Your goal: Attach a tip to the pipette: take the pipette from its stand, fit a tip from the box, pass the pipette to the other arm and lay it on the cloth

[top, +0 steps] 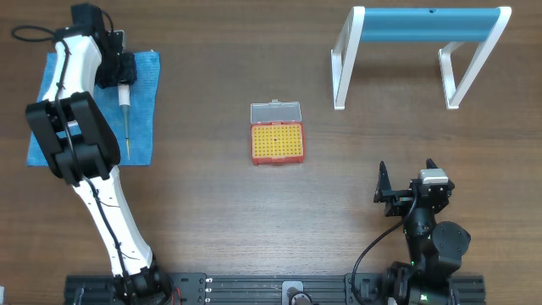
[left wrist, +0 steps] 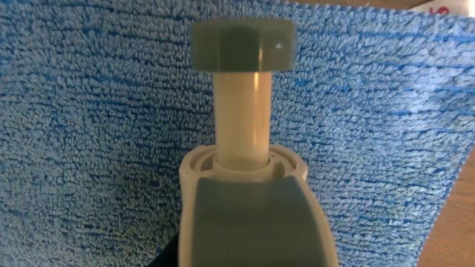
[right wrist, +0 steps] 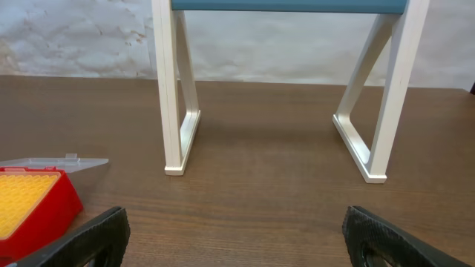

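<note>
From above, the left gripper (top: 117,68) was over the far part of the blue cloth (top: 146,114) at the left side of the table (top: 254,237). The pipette (top: 125,114) lay lengthwise on that cloth, its head end under the gripper and its thin end pointing back toward the arm bases.

The left wrist view gave what the top view could not: the pipette's head from very close. There was a grey knob with flat sides on a cream stem, which came out of a white collar above a grey body, all against the looped pile of the cloth. The left gripper still clasped the pipette.

Seen from above the pipette was slim. It had a short white part just beside the gripper, then a narrow grey shaft ending in a fine point, inside the cloth's near edge.

The right gripper (top: 406,176) stood near its own base at the near right, well apart from the pipette, spread wide and holding nothing. In its wrist view the two dark fingers (right wrist: 82,237) sat far apart with brown wood between them.

That view also showed the stand (right wrist: 178,89) from the side, with white legs under a blue bar. The red tip box (top: 276,144) stood in the middle of the table, with its yellow grid of tips and its clear lid folded open.
</note>
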